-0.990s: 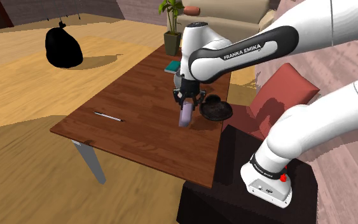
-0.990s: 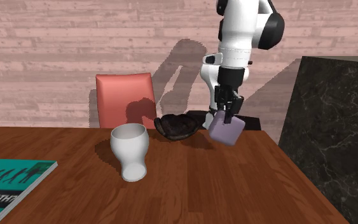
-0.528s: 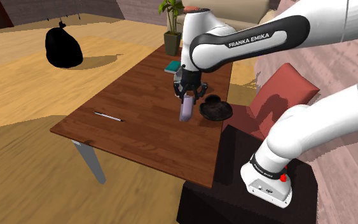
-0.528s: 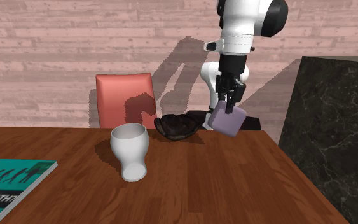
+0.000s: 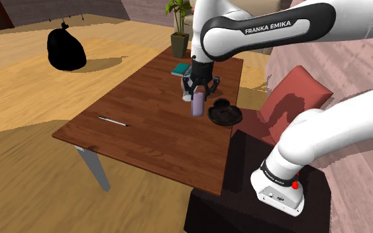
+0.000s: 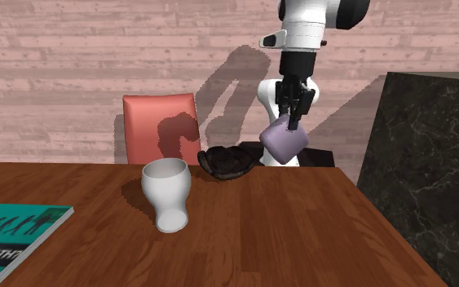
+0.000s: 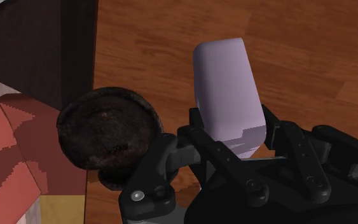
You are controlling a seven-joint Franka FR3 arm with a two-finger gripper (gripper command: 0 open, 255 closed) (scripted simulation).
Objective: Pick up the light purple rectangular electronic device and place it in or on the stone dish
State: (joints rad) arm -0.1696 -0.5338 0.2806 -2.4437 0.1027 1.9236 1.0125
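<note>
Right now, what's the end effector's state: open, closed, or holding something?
End effector: closed on the light purple rectangular device, which hangs clear of the brown wooden table, not yet over the dark stone dish.

Bright, even light; soft shadows on wall (image 6: 72, 49)

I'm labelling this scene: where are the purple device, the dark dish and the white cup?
purple device (image 7: 225, 89), wrist view, on its flat face.
dark dish (image 7: 107, 133), wrist view, on its bare inside.
white cup (image 6: 165, 192), second exterior view, on its side wall.
</note>
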